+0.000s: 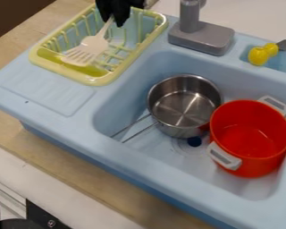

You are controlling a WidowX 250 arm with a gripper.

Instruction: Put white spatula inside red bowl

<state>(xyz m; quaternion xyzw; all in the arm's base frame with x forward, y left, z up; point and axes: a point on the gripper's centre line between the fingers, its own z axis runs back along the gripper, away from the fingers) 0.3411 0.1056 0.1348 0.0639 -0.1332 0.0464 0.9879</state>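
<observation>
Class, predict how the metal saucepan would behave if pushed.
The saucepan should be stiff, its walls being metal. It would probably slide rather than tip, given its broad bottom. It might bump the red bowl close beside it.

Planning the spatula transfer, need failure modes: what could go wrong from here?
- Snag: the white spatula has its slotted head inside the yellow rack; it might catch on the rack if dragged sideways.
- Swing: the gripper is at the handle's far end, so the head may pivot if lifted.
- Collision: the steel pot sits between rack and red bowl; a low path could clip its rim.
</observation>
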